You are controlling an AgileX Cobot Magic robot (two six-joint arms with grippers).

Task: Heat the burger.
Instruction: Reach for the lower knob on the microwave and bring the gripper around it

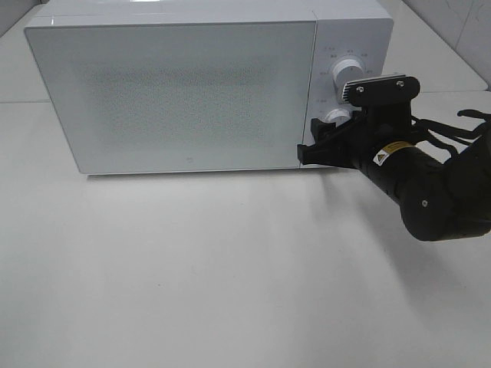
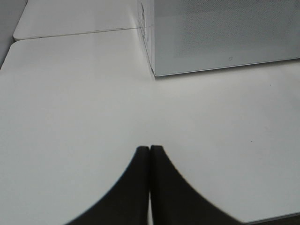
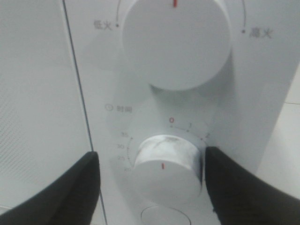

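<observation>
right gripper [image 3: 151, 158] held spread astride the lower knob [image 3: 166, 168], not clamped | left gripper [image 2: 149, 152] pressed closed over table [image 2: 70, 93], well clear of microwave [image 2: 211, 42] corner | door [image 1: 173, 96] seen shut; burger not seen

The microwave [image 1: 184, 92] has a glossy white door with a fine dotted mesh behind it. Its lower knob [image 3: 166, 164] looks like smooth white plastic, scuffed grey on the rim. The table [image 1: 192, 284] is smooth, matt white. The fingers [image 3: 234, 187] of the right gripper [image 3: 151, 159] are matt black.
</observation>
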